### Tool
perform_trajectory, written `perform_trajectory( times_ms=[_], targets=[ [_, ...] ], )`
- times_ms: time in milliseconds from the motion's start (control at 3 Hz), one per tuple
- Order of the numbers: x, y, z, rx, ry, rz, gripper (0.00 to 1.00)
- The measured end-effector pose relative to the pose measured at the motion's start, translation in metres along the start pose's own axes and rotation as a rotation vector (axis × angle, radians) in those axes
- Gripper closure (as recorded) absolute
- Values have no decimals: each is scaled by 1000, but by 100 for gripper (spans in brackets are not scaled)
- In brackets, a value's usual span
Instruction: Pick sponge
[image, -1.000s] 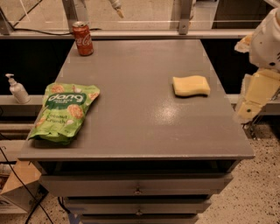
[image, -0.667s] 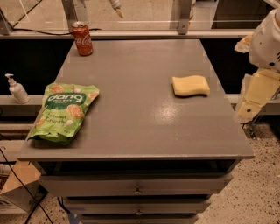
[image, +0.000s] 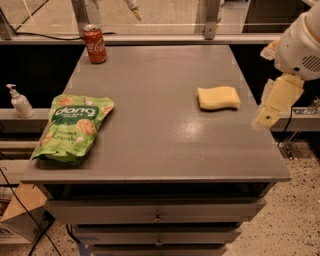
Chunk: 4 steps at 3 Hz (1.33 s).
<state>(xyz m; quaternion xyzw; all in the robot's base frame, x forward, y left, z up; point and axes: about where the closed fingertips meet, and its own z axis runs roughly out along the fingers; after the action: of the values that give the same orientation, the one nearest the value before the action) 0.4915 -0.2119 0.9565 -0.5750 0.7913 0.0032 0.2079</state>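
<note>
The sponge (image: 218, 97) is a pale yellow foam pad with wavy edges, lying flat on the right side of the grey table top (image: 155, 130). My gripper (image: 272, 105), cream-yellow and hard, hangs from the white arm (image: 302, 45) just off the table's right edge. It is to the right of the sponge, a little nearer to the camera, and apart from it. It holds nothing.
A green snack bag (image: 72, 127) lies at the table's left front. A red soda can (image: 95, 44) stands at the back left corner. A soap dispenser (image: 21, 102) stands on a ledge left of the table. Drawers (image: 157, 212) sit under the top.
My gripper has shifted a little to the left, closer to the table's right edge. The sponge, bag and can have not moved.
</note>
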Motion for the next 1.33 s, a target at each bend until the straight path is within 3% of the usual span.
perform_trajectory(
  times_ms=[333,667,1333],
  targets=[
    [-17,-25,18,13,-112,13,0],
    [-33,-47,45,11,-172,28,0],
    [-49,-81,109,-37,-197,85,0]
  ],
)
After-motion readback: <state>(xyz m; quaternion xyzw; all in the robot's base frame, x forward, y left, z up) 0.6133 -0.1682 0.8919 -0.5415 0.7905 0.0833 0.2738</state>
